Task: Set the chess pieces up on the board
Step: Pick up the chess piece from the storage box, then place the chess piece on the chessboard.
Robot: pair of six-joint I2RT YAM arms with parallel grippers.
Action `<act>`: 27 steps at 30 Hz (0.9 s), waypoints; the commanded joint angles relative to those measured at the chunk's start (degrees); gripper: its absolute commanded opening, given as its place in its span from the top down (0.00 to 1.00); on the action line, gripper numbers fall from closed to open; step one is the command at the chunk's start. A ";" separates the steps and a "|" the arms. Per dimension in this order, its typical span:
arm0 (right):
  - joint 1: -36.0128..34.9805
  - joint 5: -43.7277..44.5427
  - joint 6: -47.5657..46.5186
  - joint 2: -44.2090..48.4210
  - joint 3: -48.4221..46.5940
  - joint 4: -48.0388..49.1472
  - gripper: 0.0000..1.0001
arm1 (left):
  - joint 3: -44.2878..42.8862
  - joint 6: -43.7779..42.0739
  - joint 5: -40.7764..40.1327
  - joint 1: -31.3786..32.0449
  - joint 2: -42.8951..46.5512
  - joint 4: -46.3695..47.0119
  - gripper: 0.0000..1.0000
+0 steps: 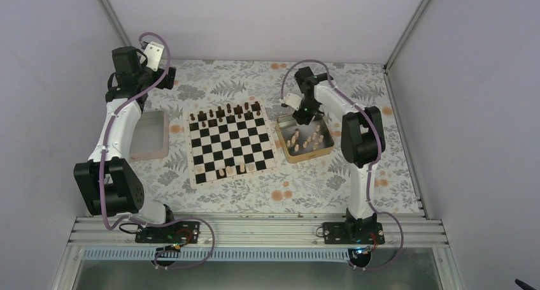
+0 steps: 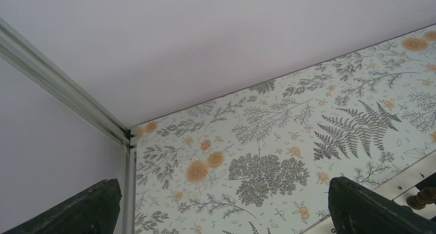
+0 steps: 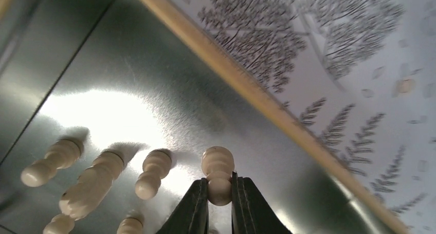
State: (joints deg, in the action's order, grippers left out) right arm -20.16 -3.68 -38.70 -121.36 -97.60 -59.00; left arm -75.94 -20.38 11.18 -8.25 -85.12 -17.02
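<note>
The board point(image 1: 232, 145) lies at the table's middle, with dark brown pieces along its far rows and several light tan chess pieces point(image 1: 232, 171) on its near row. More light tan pieces point(image 1: 308, 139) lie in the gold tin tray point(image 1: 288, 153) to its right. My right gripper point(image 1: 304, 116) is down in that tray; in the right wrist view it point(image 3: 219, 190) is shut on a light tan pawn point(image 3: 218, 173), with other pieces point(image 3: 152, 172) lying to its left. My left gripper point(image 2: 226, 213) is open and empty, high at the far left.
A pale pinkish-rimmed tray point(image 1: 150, 136) sits left of the board under the left arm. The tin tray's gold rim point(image 3: 257, 97) runs just beyond the held pawn. The enclosure's walls stand close at the back and on both sides.
</note>
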 commanded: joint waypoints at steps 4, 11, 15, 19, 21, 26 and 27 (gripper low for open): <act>-2.74 2.70 0.69 3.66 -10.82 -7.52 0.95 | -0.64 -0.36 0.76 -0.19 -0.47 0.42 0.00; -15.30 5.17 1.37 -0.10 -23.40 -12.70 0.94 | -1.25 -0.10 -0.41 -0.11 -0.74 0.20 0.00; -23.96 4.79 1.60 -4.05 -27.77 -12.79 0.94 | -1.14 -0.10 -0.45 -0.19 -0.23 0.23 0.00; -31.62 3.85 1.11 -8.28 -29.81 -11.28 0.93 | -1.40 0.06 -0.15 -0.19 -0.05 0.04 0.00; -34.64 3.64 0.59 -10.40 -30.64 -10.60 0.92 | -1.39 0.10 0.11 -0.06 0.10 -0.03 0.00; -40.73 3.37 -0.42 -15.04 -32.26 -7.96 0.91 | -1.60 0.08 -0.06 -0.09 0.43 -0.16 0.00; -41.37 3.38 -0.62 -15.77 -32.57 -7.62 0.91 | -1.60 0.08 -0.07 -0.08 0.52 -0.13 0.00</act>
State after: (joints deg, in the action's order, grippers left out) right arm -59.18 -0.05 -38.11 -135.63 -127.57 -67.94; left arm -75.96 -20.36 10.96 -8.25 -85.14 -17.30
